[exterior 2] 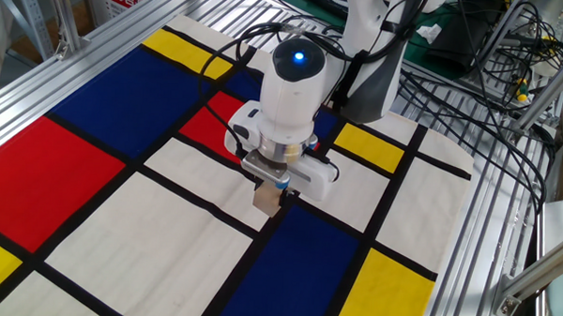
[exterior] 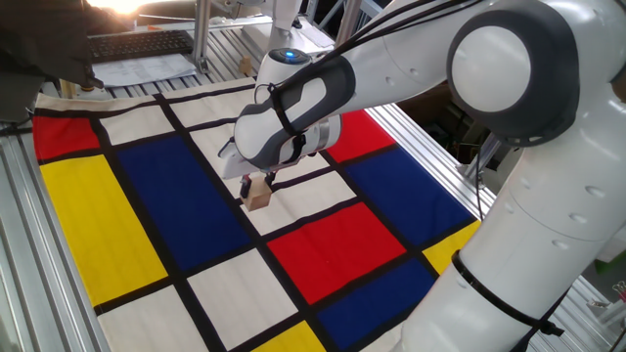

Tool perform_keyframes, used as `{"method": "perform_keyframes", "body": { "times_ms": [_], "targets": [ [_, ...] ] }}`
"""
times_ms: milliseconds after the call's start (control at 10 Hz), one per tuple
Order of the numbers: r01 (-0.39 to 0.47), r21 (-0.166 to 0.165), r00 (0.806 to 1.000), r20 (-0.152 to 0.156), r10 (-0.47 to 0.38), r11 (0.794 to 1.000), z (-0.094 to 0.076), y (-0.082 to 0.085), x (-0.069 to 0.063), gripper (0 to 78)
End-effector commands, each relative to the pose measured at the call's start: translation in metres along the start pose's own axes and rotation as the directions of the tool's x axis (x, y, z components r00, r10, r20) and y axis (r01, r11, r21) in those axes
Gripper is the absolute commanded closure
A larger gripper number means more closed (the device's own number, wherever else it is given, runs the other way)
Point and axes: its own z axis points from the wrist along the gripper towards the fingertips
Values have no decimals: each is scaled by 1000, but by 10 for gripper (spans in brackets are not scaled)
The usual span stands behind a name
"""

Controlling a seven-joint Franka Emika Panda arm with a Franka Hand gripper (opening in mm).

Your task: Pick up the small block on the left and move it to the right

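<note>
The tool (exterior 2: 269,189) points straight down from the white wrist, and its two fingers are clamped on the small block (exterior 2: 267,199), which shows just beneath the wrist housing. In one fixed view the tool (exterior: 258,186) grips the upper part of the small block (exterior: 258,197), whose lower faces are in plain sight. Whether the cube touches the cloth or hangs just above it cannot be told from either camera.

Seen from the other fixed view, the block sits near the centre of the patterned cloth (exterior 2: 120,218), over a black line where a white rectangle meets a blue rectangle (exterior 2: 296,271) at about 5 o'clock. A red patch (exterior 2: 212,123) lies at about 11 o'clock from the tool, a yellow one (exterior 2: 368,147) at about 2 o'clock.

The cube looks like plain wood, so it is probably light, rigid and not fragile. Its flat opposite faces suit a parallel pinch, taken square across the middle so it cannot twist. Smooth wood may slip slightly if held only near the top edge. The cloth covers the worktop (exterior 2: 504,241).
</note>
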Motion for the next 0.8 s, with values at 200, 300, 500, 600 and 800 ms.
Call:
{"method": "perform_keyframes", "body": {
  "times_ms": [200, 300, 500, 600, 800],
  "targets": [
    [2, -4, 1000, -4, -2, 1000, -1, 0, -1, 764],
    [-3, -4, 1000, -3, 3, 1000, -1, 0, -1, 764],
    [-28, -5, 1000, 2, 28, 1000, -1, 0, -1, 764],
    [-34, -3, 999, 5, 34, 999, -1, 0, -1, 764],
    [-32, -3, 999, 5, 32, 999, -1, 0, 0, 764]
  ]
}}
